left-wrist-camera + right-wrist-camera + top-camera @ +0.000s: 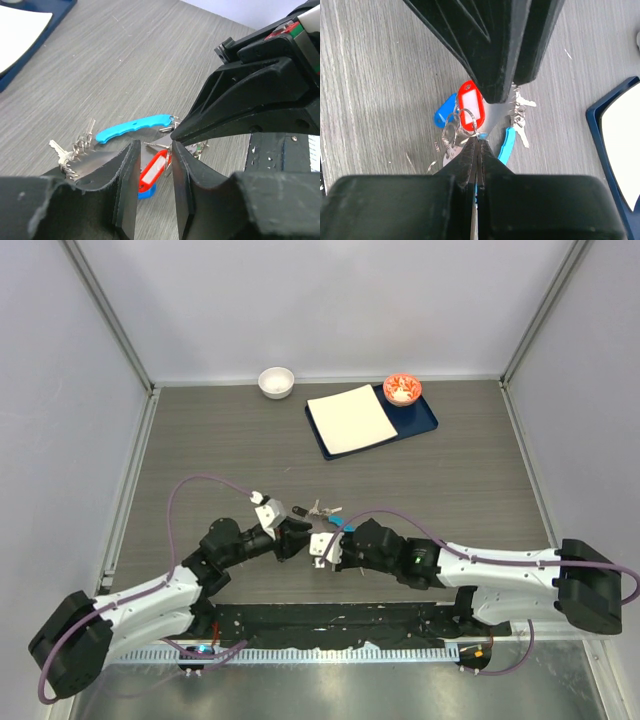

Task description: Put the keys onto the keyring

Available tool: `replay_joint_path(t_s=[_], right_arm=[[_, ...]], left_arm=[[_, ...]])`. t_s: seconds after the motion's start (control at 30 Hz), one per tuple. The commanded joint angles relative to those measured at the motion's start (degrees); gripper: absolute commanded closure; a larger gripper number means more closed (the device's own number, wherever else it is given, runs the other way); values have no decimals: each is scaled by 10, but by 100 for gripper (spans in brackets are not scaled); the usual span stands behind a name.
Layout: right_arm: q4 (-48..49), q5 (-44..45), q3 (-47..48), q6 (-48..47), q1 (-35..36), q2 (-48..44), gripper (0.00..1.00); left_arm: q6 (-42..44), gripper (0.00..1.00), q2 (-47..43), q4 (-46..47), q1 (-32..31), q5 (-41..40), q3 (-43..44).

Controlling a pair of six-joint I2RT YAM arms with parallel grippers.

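The keyring's light blue crescent [132, 126] lies on the table, also showing as the crescent [506, 145] and the crescent [345, 525]. Several silver keys [75, 150] bunch at one end of it, seen too as the keys [520, 112] and the keys [322, 508]. A red-headed key tag [155, 167] and a blue one [145, 192] hang on small rings. My left gripper [155, 150] is open, with the red tag beyond its fingertips. My right gripper [479, 141] is shut on the thin keyring wire beside the red tag [470, 107]. The two grippers meet tip to tip, the left gripper [302, 537] against the right gripper [314, 539].
A dark blue tray [425, 425] at the back holds a white sheet [350, 418] and a red bowl [401, 389]. A white bowl [276, 381] stands to its left. Grey walls enclose the table on three sides.
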Motion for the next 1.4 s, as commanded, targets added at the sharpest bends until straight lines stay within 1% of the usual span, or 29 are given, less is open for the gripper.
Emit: replay_joint_path(t_s=[0.0,0.07,0.2,0.23,0.33,0.37,0.4,0.63,0.93,1.0,1.07,1.17,1.23,1.33,1.37], right_arm=[[-4,21,24,-18,3,-28,99],[-11,20,31,-22,4,-27,99],[-27,16,39,-25,3,-21,99],[-29,14,39,-25,3,-20,99],[-33,12,42,-23,3,-17,99],[-33,12,42,-24,3,-17,99],[-33,12,42,-22,3,-15,99],[-29,5,42,-22,3,-11,99],[-29,5,42,-22,3,-12,99],[-30,6,42,-22,3,-12,99],[-31,6,44,-22,3,-12,99],[-31,4,43,-21,3,-12,99],[-30,4,43,-22,3,-13,99],[-31,3,43,-21,3,-12,99],[-31,3,43,-20,3,-12,99]], left_arm=[[53,63,-36,-68,2,-17,4],[66,60,-36,-91,2,-10,17],[82,61,-11,-109,2,36,39],[84,61,6,-109,2,53,49],[83,65,42,-112,2,81,71],[83,71,49,-112,2,88,76],[82,73,56,-111,2,93,80],[85,75,101,-121,0,109,110],[84,74,137,-149,0,112,134],[82,73,138,-155,-1,112,137],[79,67,142,-155,-1,111,139],[78,64,147,-154,0,109,141],[78,64,152,-150,0,112,141],[77,73,158,-147,0,121,145],[77,78,162,-147,0,125,145]])
